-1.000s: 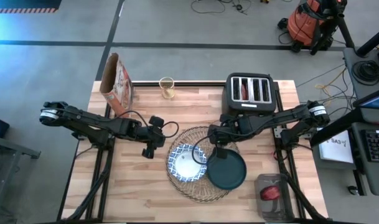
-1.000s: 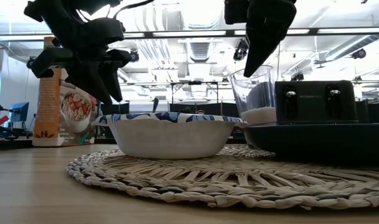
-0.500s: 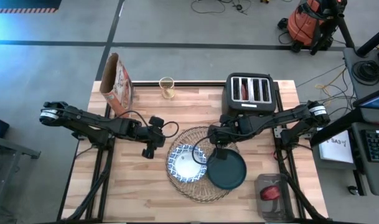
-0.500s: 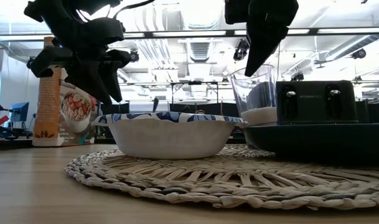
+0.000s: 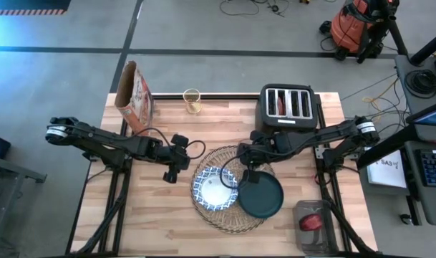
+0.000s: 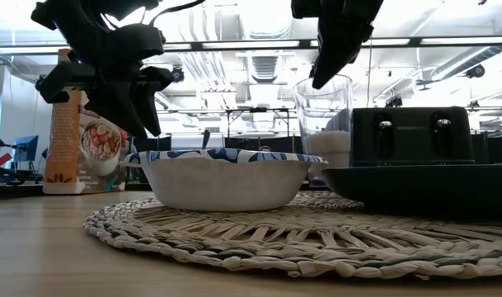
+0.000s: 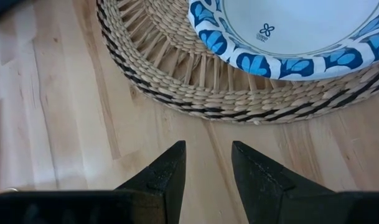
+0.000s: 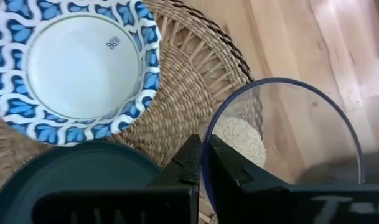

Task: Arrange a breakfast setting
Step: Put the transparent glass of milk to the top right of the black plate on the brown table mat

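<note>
A round woven placemat (image 5: 225,218) lies on the table's middle. On it rest a blue-and-white bowl (image 5: 214,188) at the left and a dark teal plate (image 5: 262,198) at the right. My right gripper (image 5: 246,170) is over the mat's far part, between bowl and plate, shut on a clear glass (image 6: 323,124) with white grains in its bottom (image 8: 239,137). The glass's base is hidden behind the bowl and plate in the low view. My left gripper (image 5: 171,172) is open and empty above the bare table, just left of the mat (image 7: 226,106). My right gripper holds the glass by its rim (image 8: 203,163), which passes between the two fingers, one finger inside the glass and one outside. The fingers come from above, pointing down. The glass stands upright below them; whether its base touches the mat cannot be told.
A black four-slot toaster (image 5: 288,107) stands at the far right. An orange-brown cereal bag (image 5: 135,97) stands at the far left. A second small glass (image 5: 192,101) stands at the far edge. A clear container with something red (image 5: 312,222) sits at the near right.
My right gripper has gone a little toward the table's left with the glass. The glass, tilted before, now stands upright and a little higher in the low view. My left arm has kept still.
</note>
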